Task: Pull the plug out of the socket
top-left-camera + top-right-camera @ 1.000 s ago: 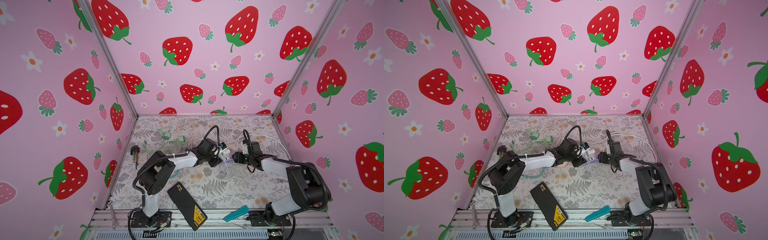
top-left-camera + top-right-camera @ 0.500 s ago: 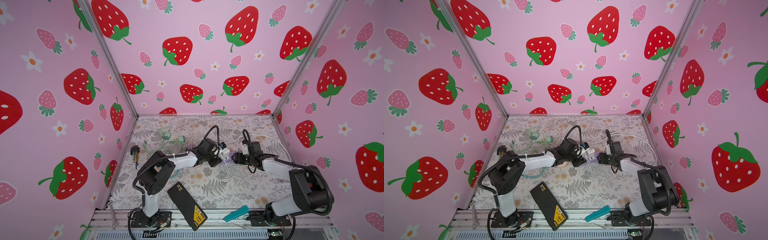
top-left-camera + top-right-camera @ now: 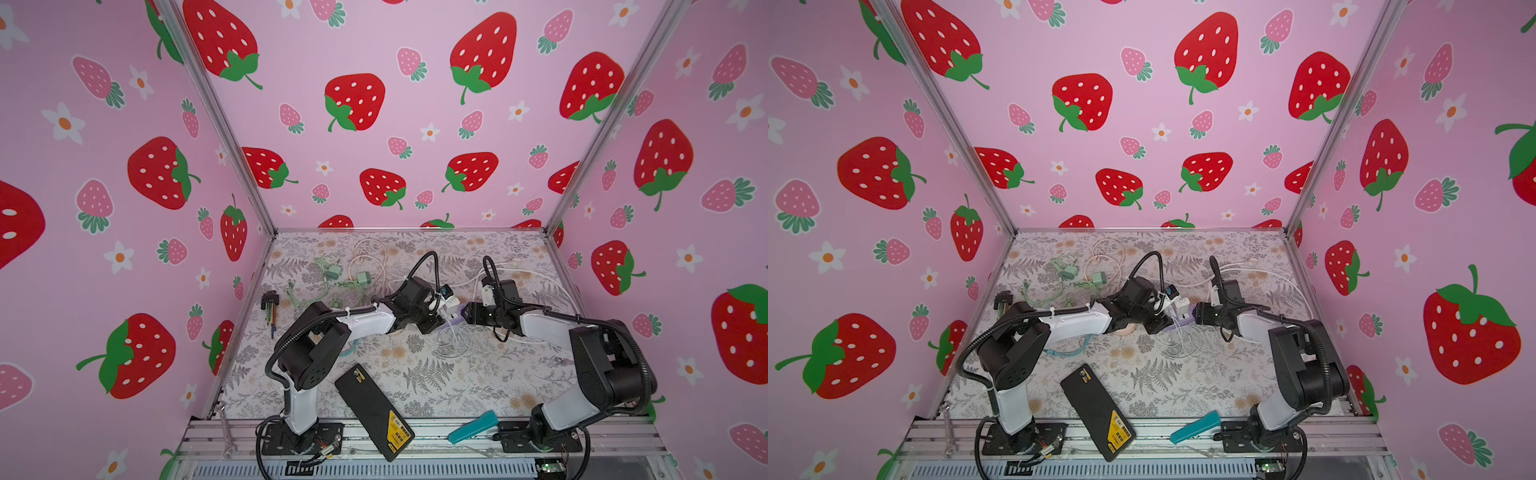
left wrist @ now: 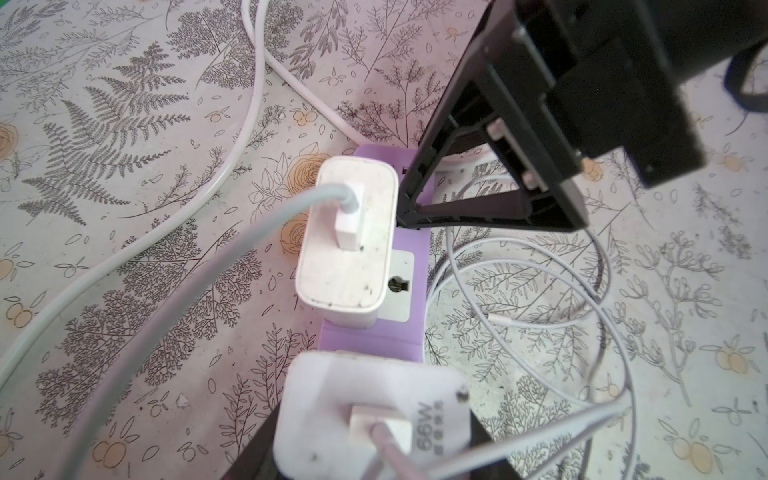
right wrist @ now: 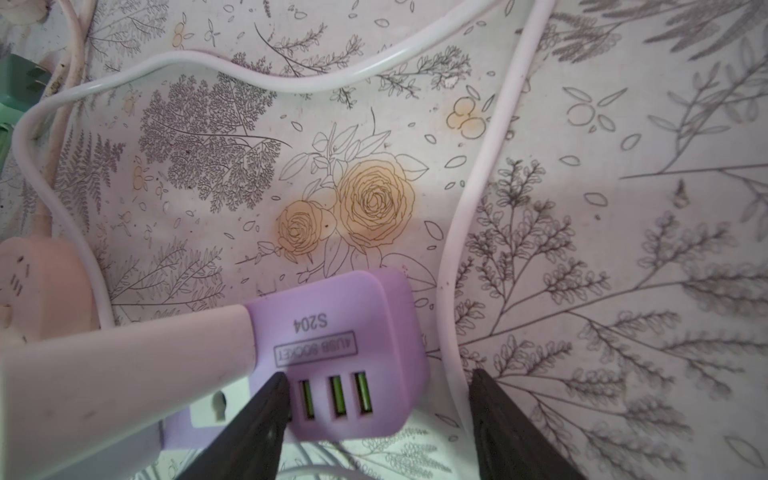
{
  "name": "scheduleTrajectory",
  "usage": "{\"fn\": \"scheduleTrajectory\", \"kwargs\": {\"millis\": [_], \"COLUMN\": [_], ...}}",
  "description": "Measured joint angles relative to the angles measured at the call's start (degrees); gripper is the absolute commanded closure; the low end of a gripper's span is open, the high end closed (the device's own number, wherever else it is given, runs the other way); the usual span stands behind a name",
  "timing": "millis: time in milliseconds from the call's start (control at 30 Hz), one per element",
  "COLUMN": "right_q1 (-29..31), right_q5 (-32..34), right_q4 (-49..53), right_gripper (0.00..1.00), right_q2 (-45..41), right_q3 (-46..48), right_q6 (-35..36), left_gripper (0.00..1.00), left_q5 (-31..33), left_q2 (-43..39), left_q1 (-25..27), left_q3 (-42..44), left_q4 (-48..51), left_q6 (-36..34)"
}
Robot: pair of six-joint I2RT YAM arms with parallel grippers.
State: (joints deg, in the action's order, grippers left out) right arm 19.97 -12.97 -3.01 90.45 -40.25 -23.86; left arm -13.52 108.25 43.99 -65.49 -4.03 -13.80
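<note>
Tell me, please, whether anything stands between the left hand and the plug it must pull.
Nothing visible: the left hand grips the 66W plug. The second white charger and the right hand sit farther along the purple socket strip.

lilac socket strip (image 4: 374,343) flat on floral surface (image 4: 124,124), four USB ports on one end, white plug (image 4: 347,241) upright, seated in it, second white 66W plug (image 4: 365,415) at the strip's other end, seating unclear

I read the purple socket (image 4: 370,343) as smooth matt plastic. The 66W plug (image 4: 316,407) by the socket is white, scuffed plastic. The tablecloth (image 4: 124,137) under the socket looks matt and printed.
</note>
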Motion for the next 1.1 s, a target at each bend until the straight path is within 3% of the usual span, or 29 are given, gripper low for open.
{"fn": "scheduleTrajectory", "kwargs": {"millis": [900,1100], "right_q1": [-0.3,-0.3], "right_q5": [-2.1,-2.1], "right_q4": [-8.1,-8.2], "right_gripper": [0.38,0.38], "right_q2": [2.2,2.2], "right_q3": [2.0,2.0], "right_q6": [-1.0,-1.0], "left_gripper": [0.72,0.72], "left_q5": [-3.7,-1.4], "left_q2": [0.0,0.0], "left_q1": [-2.5,-1.5], "left_q3": [0.2,0.2], "left_q4": [-0.6,-0.5], "left_q6": [3.8,2.1]}}
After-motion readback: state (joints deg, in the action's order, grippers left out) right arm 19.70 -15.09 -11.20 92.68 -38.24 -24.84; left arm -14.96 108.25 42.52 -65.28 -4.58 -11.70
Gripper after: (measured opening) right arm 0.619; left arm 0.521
